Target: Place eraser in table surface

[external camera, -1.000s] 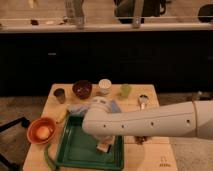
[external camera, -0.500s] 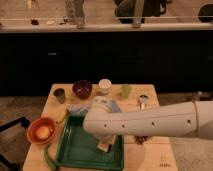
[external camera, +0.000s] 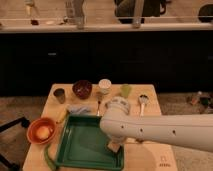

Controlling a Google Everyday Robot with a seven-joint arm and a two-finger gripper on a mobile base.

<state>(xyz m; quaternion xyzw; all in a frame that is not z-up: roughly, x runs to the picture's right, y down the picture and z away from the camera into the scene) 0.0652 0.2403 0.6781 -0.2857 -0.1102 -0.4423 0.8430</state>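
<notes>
One white robot arm is seen, reaching in from the right edge across the tabletop. One green tray lies on the front left of the pale planks. Behind it, one dark metal cup, one dark brown bowl, one white cup and one small green cup are lined up along the far edge. One orange bowl with something pale in it sits at the left, and one pale blue cloth lies just behind the tray. One spoon-like utensil lies at the right.

The claw is mostly hidden beneath the arm's bulky wrist, low over the tray's right side. A small tan block, taken to be the eraser, shows at its tip, over the tray floor; it is most likely gripped, but how wide the claw stands cannot be told. A yellow item beside the orange bowl is too small to name. A green loop at the tray's front left corner is cut off by the lower edge.

The tabletop stands on a speckled grey floor. Behind it runs a long dark counter front, with a pale rail above and blurred shapes beyond it.
</notes>
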